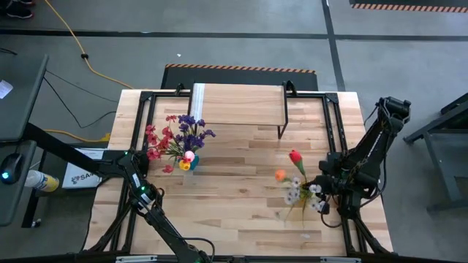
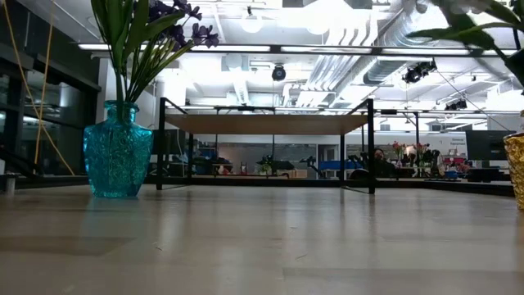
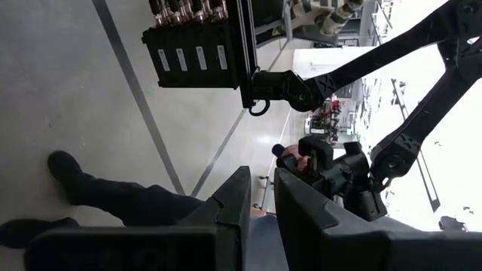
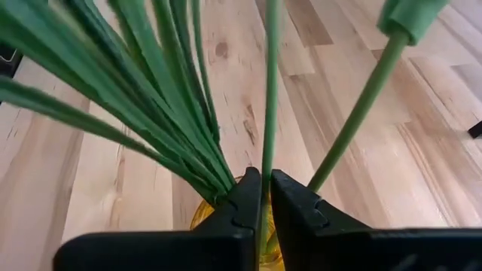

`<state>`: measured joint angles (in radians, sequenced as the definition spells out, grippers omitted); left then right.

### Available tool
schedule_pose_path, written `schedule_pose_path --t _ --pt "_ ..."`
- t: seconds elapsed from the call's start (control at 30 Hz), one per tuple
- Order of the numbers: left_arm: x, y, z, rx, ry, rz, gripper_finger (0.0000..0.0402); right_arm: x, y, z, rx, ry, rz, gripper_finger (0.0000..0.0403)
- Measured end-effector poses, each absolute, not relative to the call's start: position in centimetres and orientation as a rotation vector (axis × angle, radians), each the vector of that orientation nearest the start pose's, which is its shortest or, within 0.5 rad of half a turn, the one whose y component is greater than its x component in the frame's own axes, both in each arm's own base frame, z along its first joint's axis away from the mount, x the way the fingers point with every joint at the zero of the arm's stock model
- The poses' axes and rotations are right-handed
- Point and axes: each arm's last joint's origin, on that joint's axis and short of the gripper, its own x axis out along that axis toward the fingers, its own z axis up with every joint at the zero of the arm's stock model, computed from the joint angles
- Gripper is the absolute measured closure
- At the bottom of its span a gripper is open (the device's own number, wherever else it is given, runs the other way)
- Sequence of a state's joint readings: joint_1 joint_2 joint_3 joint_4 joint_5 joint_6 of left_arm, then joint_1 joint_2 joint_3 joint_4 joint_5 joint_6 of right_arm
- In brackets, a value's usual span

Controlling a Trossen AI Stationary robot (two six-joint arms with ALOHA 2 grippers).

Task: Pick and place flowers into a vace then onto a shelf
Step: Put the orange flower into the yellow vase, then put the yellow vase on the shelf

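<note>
From above, the right hand sits near the tabletop edge well away from the shelf, among red, orange and white flowers; only its wrist view shows the fingers nearly closed around one green stem over a yellow vase. The high and low views show the blue vase of purple blooms standing before the shelf; the left hand, narrow and holding nothing, points off the tabletop at the floor.

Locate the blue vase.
High view: the blue vase stands left of the table's centre, holding purple and red flowers, just before the shelf.
</note>
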<state>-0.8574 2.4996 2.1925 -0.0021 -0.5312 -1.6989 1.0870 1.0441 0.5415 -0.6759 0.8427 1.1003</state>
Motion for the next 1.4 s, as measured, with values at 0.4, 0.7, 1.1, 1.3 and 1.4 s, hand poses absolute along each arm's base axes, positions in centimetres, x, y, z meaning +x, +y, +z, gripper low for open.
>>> schedule_pose_path --t 0.4,0.7,1.1,1.3,1.4 --pt "38.5 -42.2 21.7 -1.476 0.439 -0.038 0.0307 8.6 12.0 20.0 0.134 0.673 -0.122 0.0347" --pt "38.5 -42.2 21.7 -1.476 0.439 -0.038 0.0307 8.0 11.0 20.9 0.164 0.699 -0.061 0.0328" --pt "38.5 -42.2 21.6 -1.475 0.44 -0.037 0.0307 7.7 11.1 20.8 0.165 0.804 0.023 0.0329" --pt "38.5 -42.2 21.6 -1.475 0.44 -0.037 0.0307 7.6 11.1 20.7 0.186 0.854 0.039 0.0329" --pt "38.5 -42.3 21.6 -1.475 0.44 -0.038 0.0307 7.5 11.0 20.7 0.211 0.872 0.046 0.0329"
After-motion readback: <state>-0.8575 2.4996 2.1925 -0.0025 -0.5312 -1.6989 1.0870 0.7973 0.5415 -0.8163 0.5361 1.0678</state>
